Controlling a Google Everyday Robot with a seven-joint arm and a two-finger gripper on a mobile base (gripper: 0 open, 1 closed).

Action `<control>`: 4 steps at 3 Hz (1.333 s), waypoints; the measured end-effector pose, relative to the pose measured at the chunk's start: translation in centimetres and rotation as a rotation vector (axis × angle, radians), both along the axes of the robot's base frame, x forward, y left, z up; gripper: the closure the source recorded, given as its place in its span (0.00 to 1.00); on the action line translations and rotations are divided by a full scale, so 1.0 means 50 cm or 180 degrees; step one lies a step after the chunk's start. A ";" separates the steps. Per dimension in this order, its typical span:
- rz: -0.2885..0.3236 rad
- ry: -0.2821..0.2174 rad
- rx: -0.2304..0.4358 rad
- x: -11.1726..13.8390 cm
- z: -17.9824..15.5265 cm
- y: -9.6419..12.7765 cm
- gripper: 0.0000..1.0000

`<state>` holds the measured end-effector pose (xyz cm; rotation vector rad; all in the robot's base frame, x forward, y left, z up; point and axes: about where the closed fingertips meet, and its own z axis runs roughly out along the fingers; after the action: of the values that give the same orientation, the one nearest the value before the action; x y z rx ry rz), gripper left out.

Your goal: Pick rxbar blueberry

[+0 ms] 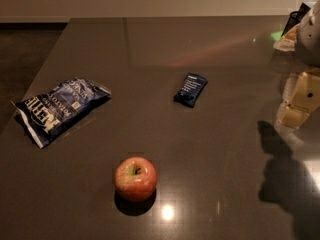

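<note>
We were at the approach: the rxbar blueberry lay untouched on the table, nearer its far edge. Our gripper hung at the right edge, wide open. Next, we judged, it had to reach left over the bar.

Dim, warm light from overhead on a glossy dark table.

A small round glare spot shines just right of the apple, whose compact shadow pools under its near side. The hand, pale at the right edge above the table, throws a large dark shadow on the surface in front of it, beside a washed-out bright patch in the lower right corner. A faint reddish streak reflects across the far half of the table, and a green glint sits near the top right. The whole view is soft: the rxbar blueberry reads almost black, and the lettering on the chip bag is smeared.
</note>
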<state>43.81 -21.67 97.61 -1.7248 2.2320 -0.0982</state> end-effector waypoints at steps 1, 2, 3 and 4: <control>0.0003 -0.0010 0.0001 0.002 0.001 0.000 0.00; 0.0119 -0.0043 0.0006 0.028 -0.007 0.004 0.00; 0.0382 -0.0036 0.0014 0.082 -0.034 0.017 0.00; 0.0708 0.0009 0.0049 0.128 -0.063 0.047 0.00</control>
<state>50.22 -19.31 94.46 -1.9516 2.0210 -0.0277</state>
